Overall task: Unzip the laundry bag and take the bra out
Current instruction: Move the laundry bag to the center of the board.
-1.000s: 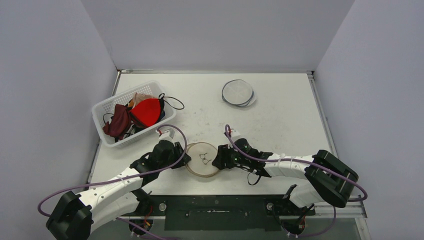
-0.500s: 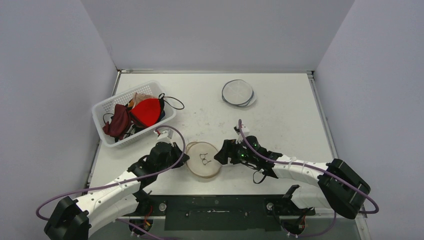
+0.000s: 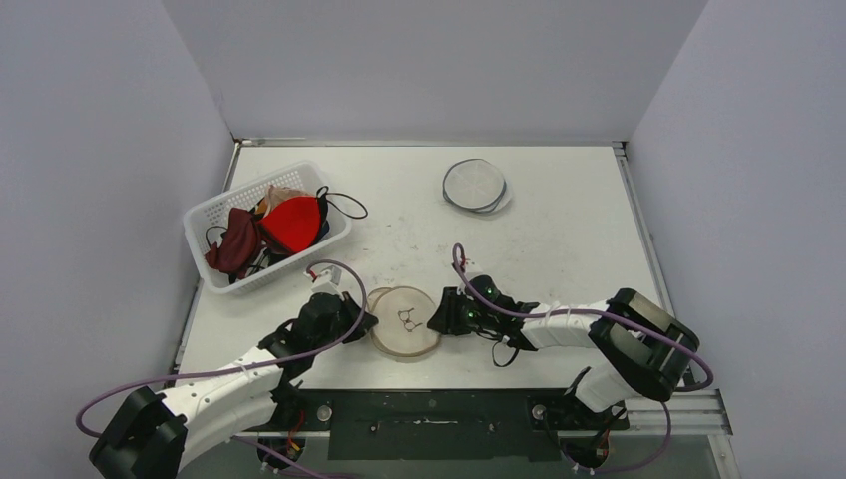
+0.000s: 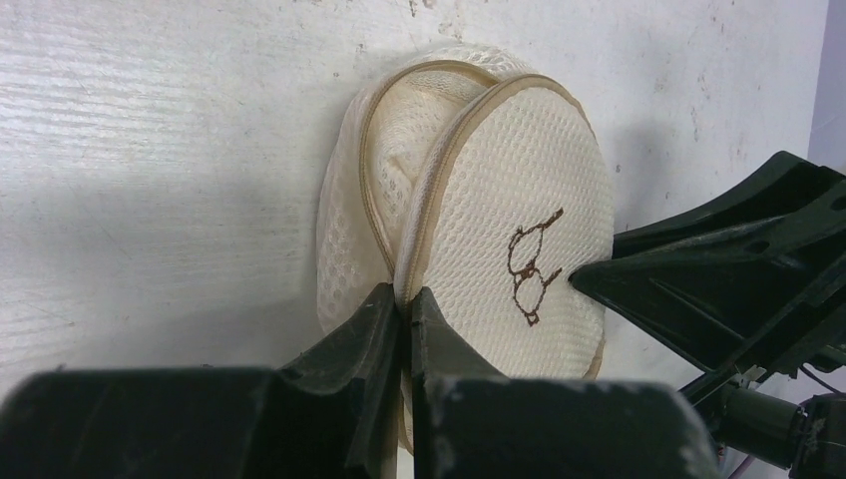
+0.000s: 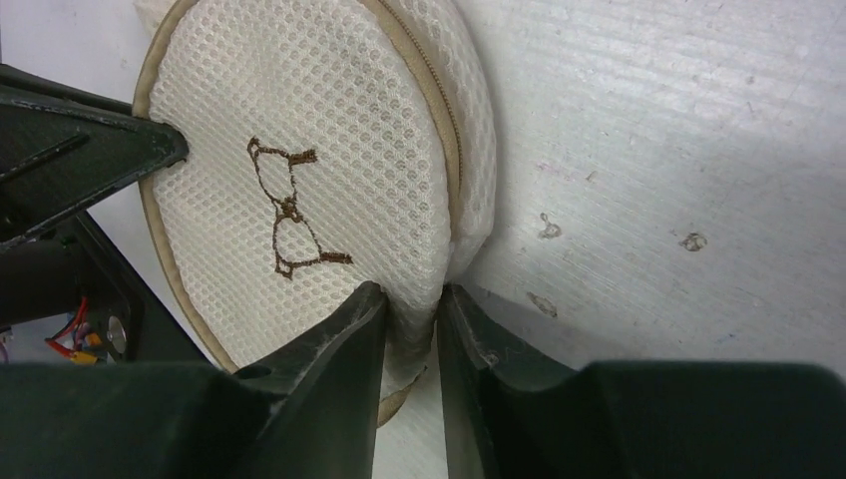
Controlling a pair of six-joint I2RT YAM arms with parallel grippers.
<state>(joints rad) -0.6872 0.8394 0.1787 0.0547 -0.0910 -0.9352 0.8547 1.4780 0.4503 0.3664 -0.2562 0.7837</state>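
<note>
The laundry bag is a round cream mesh pouch with a brown glasses motif, lying flat near the table's front edge between both arms. My left gripper is shut on its left rim; the left wrist view shows the jaws pinching the tan zipper seam of the bag. My right gripper is closing on the opposite side; in the right wrist view it squeezes a fold of the bag's mesh wall. The bra is hidden.
A white basket with red and dark garments stands at the left. A second round mesh pouch lies at the back centre. The table's front edge and the arm bases are just below the bag.
The left gripper has shut on the bag's left rim. The right gripper backed off to the right, opened wider, then came back in and is closing on the bag's right side.
</note>
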